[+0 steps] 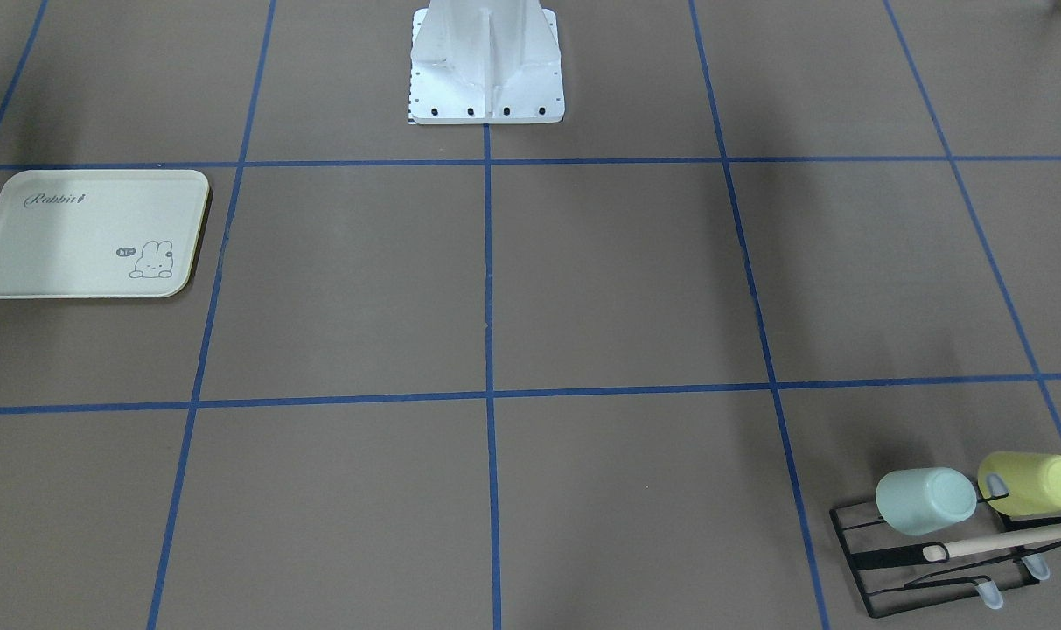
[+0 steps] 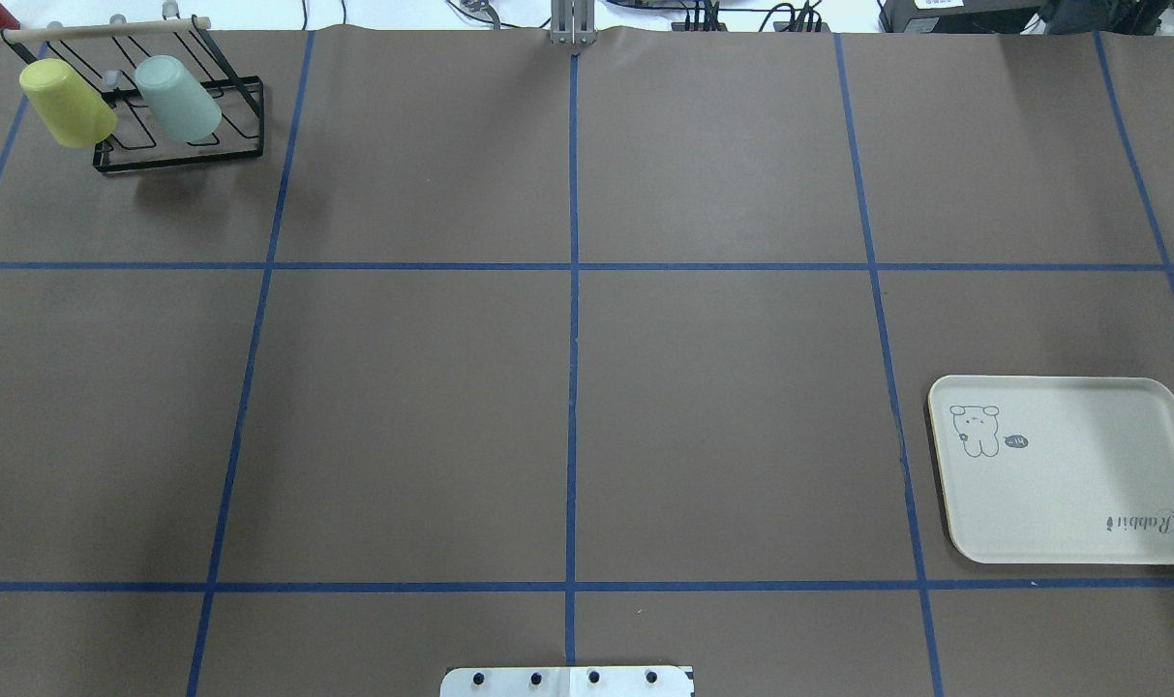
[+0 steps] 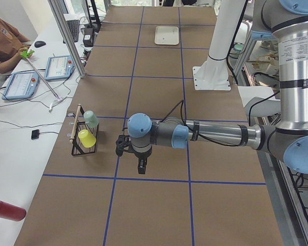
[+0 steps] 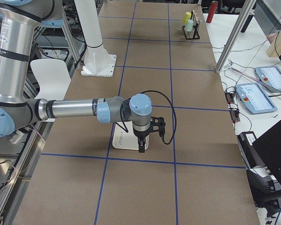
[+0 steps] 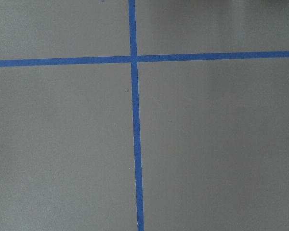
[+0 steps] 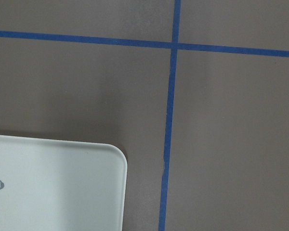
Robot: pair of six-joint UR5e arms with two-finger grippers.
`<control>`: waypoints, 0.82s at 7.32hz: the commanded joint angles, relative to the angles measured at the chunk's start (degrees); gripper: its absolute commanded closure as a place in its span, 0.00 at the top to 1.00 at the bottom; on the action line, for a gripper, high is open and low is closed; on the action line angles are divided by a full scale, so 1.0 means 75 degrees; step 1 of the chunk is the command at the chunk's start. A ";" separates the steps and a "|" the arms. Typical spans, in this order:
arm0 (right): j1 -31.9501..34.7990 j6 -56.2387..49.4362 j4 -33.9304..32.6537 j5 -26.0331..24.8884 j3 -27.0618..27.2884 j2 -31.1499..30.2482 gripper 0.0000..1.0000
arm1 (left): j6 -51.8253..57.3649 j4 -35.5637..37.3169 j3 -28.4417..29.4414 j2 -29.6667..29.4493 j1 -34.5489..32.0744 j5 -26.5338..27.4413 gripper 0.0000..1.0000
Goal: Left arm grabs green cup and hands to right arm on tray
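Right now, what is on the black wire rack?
A pale mint-green plastic cup and a yellow plastic cup, both tilted mouth-down. Their insides are hidden.

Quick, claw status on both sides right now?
Left claw: cannot be told, seen only from a side camera.
Right claw: cannot be told, seen only from a side camera.

Bright even light, sharp focus; soft shadow across the tray (image 2: 1080, 484).

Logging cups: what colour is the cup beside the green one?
The cup is yellow; clearest in overhead exterior.
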 commanded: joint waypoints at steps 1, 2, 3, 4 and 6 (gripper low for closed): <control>0.0000 0.0000 0.0002 0.0000 0.0027 -0.0036 1.00 | -0.0052 0.0029 0.0007 -0.0040 0.0004 -0.0024 1.00; 0.0000 0.0000 -0.0009 0.0000 0.0015 -0.0048 1.00 | -0.0053 0.0018 0.0030 -0.0064 0.0004 0.0010 1.00; 0.0000 0.0000 0.0002 0.0081 0.0015 -0.0048 1.00 | -0.0041 -0.0017 0.0018 0.0029 0.0004 0.0022 1.00; 0.0000 -0.0012 0.0002 0.0291 0.0004 -0.0048 1.00 | -0.0030 -0.0076 0.0076 0.0053 -0.0019 0.0022 1.00; 0.0000 -0.0012 0.0002 0.0293 0.0027 -0.0048 1.00 | -0.0111 -0.0076 0.0042 0.0065 -0.0031 -0.0059 1.00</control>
